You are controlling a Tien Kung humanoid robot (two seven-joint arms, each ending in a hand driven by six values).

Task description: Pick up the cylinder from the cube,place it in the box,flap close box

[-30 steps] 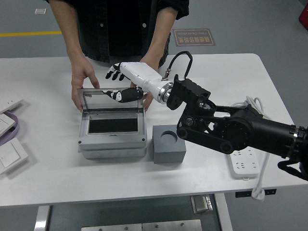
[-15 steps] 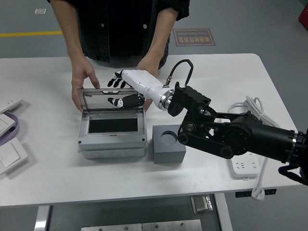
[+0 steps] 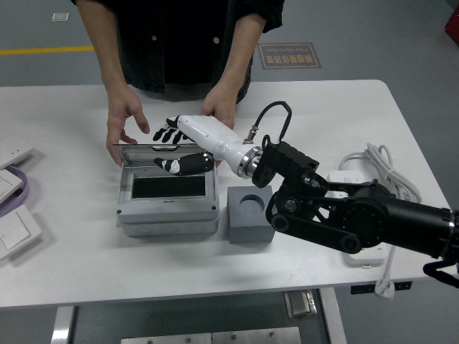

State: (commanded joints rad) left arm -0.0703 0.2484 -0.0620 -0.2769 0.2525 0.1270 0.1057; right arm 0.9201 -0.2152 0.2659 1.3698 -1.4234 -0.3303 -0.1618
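Note:
The grey box (image 3: 167, 213) stands left of centre, its clear lid (image 3: 143, 159) hinged at the back and leaning forward over the dark inside. My right hand (image 3: 171, 132) is open, its black fingers spread on the lid's top edge from behind; the thumb shows through the lid. The grey cube (image 3: 251, 218) stands right of the box and its round socket is empty. I see no cylinder; the box's inside is dark. A person's hands (image 3: 123, 118) hover at the back of the box, the other hand (image 3: 219, 107) just behind my wrist.
A white power strip (image 3: 362, 252) and its coiled cable (image 3: 378, 161) lie at the right, partly under my arm. White switch plates (image 3: 14, 231) and a purple band (image 3: 21, 192) lie at the left edge.
My right hand has moved forward and down with the lid, which has tipped from near upright to leaning over the box. The person's hands have let go of the lid and drawn back slightly.

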